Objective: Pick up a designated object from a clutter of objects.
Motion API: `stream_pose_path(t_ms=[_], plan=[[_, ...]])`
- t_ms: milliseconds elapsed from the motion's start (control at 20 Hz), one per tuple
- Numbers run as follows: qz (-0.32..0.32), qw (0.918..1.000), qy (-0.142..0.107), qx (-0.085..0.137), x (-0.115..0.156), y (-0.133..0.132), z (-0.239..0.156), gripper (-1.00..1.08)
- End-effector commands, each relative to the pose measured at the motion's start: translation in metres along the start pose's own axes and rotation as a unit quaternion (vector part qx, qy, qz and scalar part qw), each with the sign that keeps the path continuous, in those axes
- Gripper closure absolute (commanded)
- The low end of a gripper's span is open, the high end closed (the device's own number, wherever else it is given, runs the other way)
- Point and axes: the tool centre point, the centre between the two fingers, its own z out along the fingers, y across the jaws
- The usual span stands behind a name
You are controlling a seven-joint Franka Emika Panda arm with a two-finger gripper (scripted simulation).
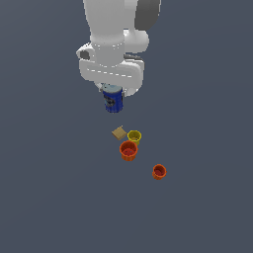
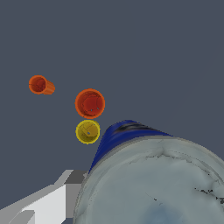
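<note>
Gripping blue can (image 1: 113, 101), gripper (image 1: 112, 92) clenched around it, raised above cups.

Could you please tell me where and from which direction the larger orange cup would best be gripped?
Probably from straight above, closing the fingers across the round wall of the larger orange cup. It stands upright with its mouth open upward. Line the fingers up so that neither comes down on the yellow cup close beside it or the tan square nearby.

One blue can (image 1: 113, 101); two orange cups (image 1: 128, 150) (image 1: 159, 172); one yellow cup (image 1: 134, 136); one flat tan square piece (image 1: 118, 132).
</note>
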Motion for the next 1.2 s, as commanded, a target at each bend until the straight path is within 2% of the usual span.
stream_pose_path(t_ms=[0,550,1150], plan=[[0.0,1.0,0.002,0.0,-0.012,-0.001,-0.022,1.08],[0.0,1.0,0.002,0.0,-0.048,-0.007,-0.085,1.08],[0.0,1.0,0.002,0.001,-0.052,-0.008,-0.095,1.08]])
